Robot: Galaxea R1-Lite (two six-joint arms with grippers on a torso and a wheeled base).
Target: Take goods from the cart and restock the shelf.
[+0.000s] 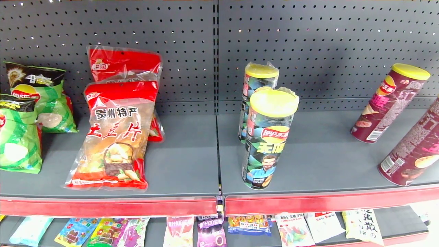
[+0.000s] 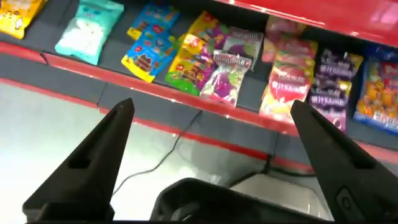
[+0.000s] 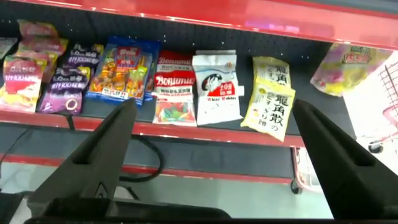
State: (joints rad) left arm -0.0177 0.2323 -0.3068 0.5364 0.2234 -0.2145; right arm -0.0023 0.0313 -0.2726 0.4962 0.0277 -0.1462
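Two teal canisters stand upright on the shelf [image 1: 181, 161], long axes vertical and yellow lids on top: the front canister [image 1: 269, 137] near the shelf's red edge, and the rear canister [image 1: 255, 79] just behind it, toward the pegboard. To the right of the front canister are two maroon canisters [image 1: 387, 103], resting on their bases, long axes slanting up and to the right. To its left two red bags [image 1: 118, 137] stand one behind the other, faces forward. Farther left are two green bags [image 1: 19, 137]. Below the front canister, the lower shelf [image 1: 401, 219] holds a row of small packets [image 3: 214, 87] standing upright. The left tool [image 2: 211, 106] is spread wide with nothing between its fingers. The right tool [image 3: 214, 102] is likewise spread wide and empty.
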